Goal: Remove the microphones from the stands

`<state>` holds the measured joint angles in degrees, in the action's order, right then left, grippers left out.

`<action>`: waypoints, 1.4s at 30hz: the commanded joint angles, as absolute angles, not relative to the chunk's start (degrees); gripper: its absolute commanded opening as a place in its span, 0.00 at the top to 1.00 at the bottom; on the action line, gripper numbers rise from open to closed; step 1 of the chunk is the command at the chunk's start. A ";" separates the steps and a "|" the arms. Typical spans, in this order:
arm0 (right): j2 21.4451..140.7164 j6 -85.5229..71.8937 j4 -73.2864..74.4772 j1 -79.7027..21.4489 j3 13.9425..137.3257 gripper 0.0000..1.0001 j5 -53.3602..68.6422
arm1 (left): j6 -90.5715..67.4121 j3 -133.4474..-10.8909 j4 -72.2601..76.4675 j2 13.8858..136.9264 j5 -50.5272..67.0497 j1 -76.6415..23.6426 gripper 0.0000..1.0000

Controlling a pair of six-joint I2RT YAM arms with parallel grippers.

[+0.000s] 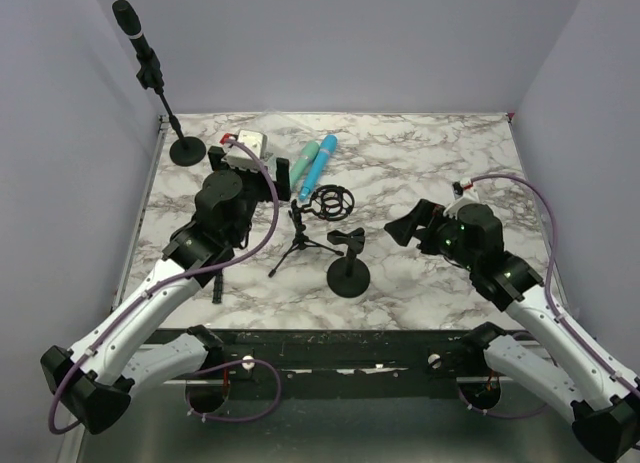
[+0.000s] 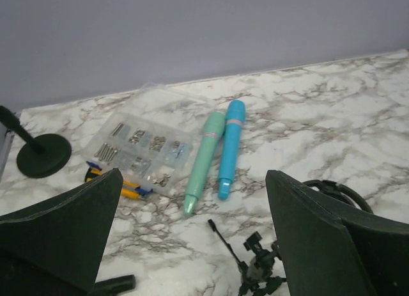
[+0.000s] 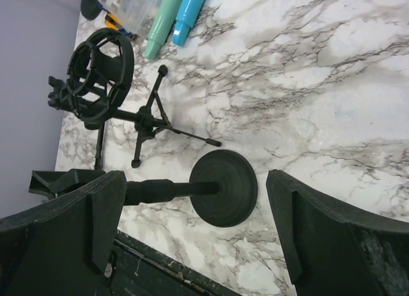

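A black microphone (image 1: 133,28) sits tilted in the clip of a thin stand with a round black base (image 1: 187,150) at the far left back corner. Only that base (image 2: 43,155) shows in the left wrist view; the microphone is out of view there. My left gripper (image 1: 250,166) is open and empty, to the right of that base and apart from it; it also shows in the left wrist view (image 2: 192,245). My right gripper (image 1: 415,223) is open and empty at the right middle, and in the right wrist view (image 3: 198,238) it faces a second stand.
A second round-base stand (image 1: 348,268) with an empty clip stands at the centre front, its base (image 3: 223,187) showing between my right fingers. A small tripod with a shock mount (image 1: 315,215) is beside it. A teal cylinder (image 2: 204,158), a blue cylinder (image 2: 229,146) and a clear parts box (image 2: 140,149) lie behind.
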<state>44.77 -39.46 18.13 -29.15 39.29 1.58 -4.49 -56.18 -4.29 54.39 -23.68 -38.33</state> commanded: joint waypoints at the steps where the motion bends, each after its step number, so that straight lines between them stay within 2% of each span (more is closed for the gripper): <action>1: 42.50 -39.87 21.76 -28.92 41.97 0.00 -4.26 | -6.34 -60.71 -5.36 56.38 -26.80 -32.32 0.02; 8: 39.74 -33.35 14.68 -28.92 37.25 0.00 -1.24 | -11.94 -60.80 1.49 58.89 -24.00 -17.50 0.01; 17: 43.98 -31.21 10.03 -28.87 36.53 0.00 7.27 | -17.27 -68.10 8.16 72.50 -16.65 0.82 0.01; 22: 44.35 -31.43 7.07 -28.89 34.98 0.00 8.87 | -21.09 -71.81 16.24 78.82 -2.46 9.65 0.02; 31: 46.99 -29.72 8.14 -28.89 36.23 0.00 9.18 | -13.94 -92.02 16.37 94.59 3.73 12.50 0.01; 39: 52.33 -30.85 6.86 -28.83 36.38 0.00 9.14 | -12.90 -112.30 17.27 110.48 -6.35 12.22 0.01; 42: 54.99 -30.64 6.70 -28.82 37.56 0.00 8.60 | -11.83 -113.70 22.37 113.57 -7.14 12.00 0.01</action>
<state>52.03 -31.00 8.21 -29.12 35.86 8.56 -13.91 -110.15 16.29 109.23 -3.27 12.25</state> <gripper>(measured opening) 0.997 0.980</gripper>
